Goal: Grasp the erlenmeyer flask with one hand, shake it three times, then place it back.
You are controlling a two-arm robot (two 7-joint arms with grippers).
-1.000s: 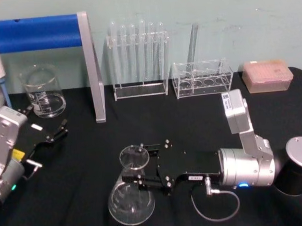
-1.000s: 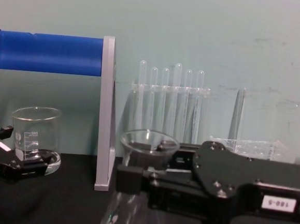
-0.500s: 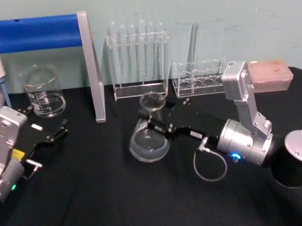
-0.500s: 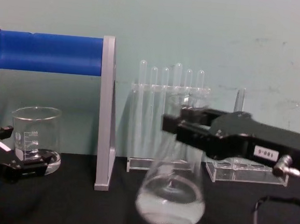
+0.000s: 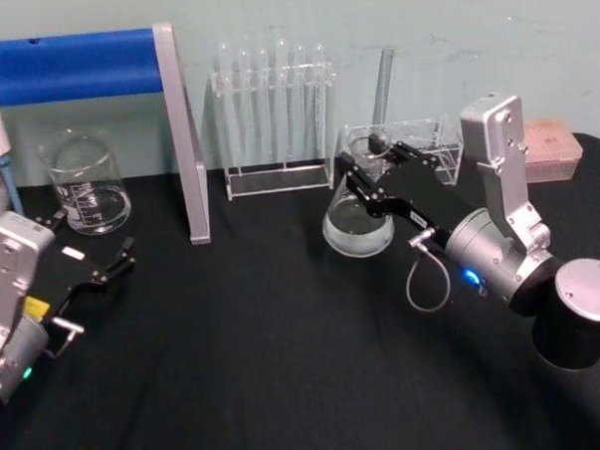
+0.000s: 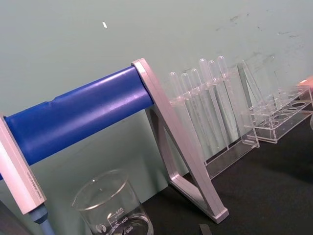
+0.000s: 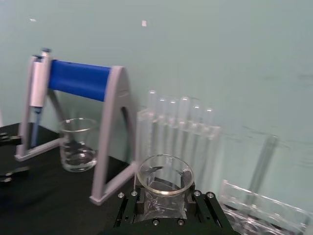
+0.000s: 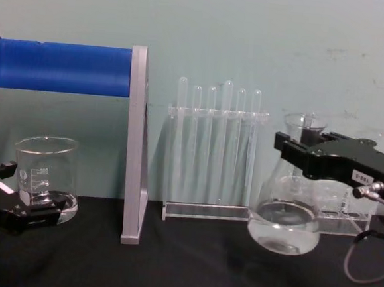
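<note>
At the black desk (image 5: 237, 377), the erlenmeyer flask (image 5: 358, 227) is clenched by the right pincer (image 5: 369, 170), with the left pincer (image 5: 91, 239) parked agape; replacing remains undone.

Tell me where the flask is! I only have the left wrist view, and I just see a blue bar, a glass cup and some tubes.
Observer: The right claw is shut on the neck of the flask, in front of the low clear rack on the robot's right.
Operator: Is it tipped over?
Observer: No, the chest view shows it nearly upright, wide bottom down.
Operator: What is my left claw doing?
Observer: The left claw is open and holds nothing, low over the black table near the glass cup.
</note>
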